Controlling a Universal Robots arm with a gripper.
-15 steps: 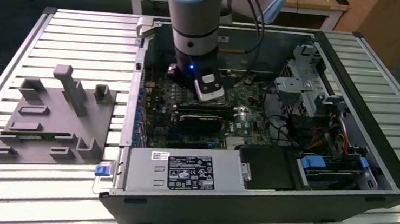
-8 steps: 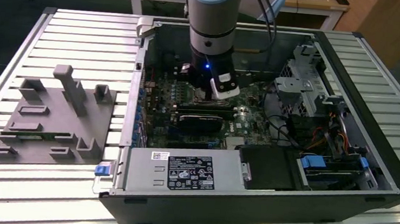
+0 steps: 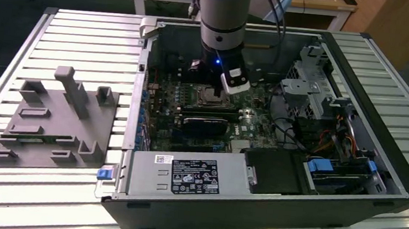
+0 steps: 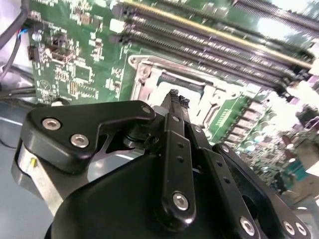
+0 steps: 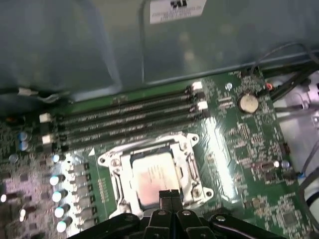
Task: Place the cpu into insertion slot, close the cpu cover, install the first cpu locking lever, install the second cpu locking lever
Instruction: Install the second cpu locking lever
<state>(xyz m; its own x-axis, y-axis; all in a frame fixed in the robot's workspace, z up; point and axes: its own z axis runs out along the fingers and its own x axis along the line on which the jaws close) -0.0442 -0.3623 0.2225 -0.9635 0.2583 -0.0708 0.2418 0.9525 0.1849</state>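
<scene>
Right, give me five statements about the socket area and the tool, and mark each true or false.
1. The cpu sits in the insertion slot. True.
2. The tool is wide open. False: its fingertips are pressed together, holding nothing.
3. The tool hangs over the grey fixture plate on the exterior view's left. False: it is inside the computer case, right above the slot.
4. Long black memory slots run beside the insertion slot. True.
5. A round coin battery sits on the green motherboard. True.
</scene>
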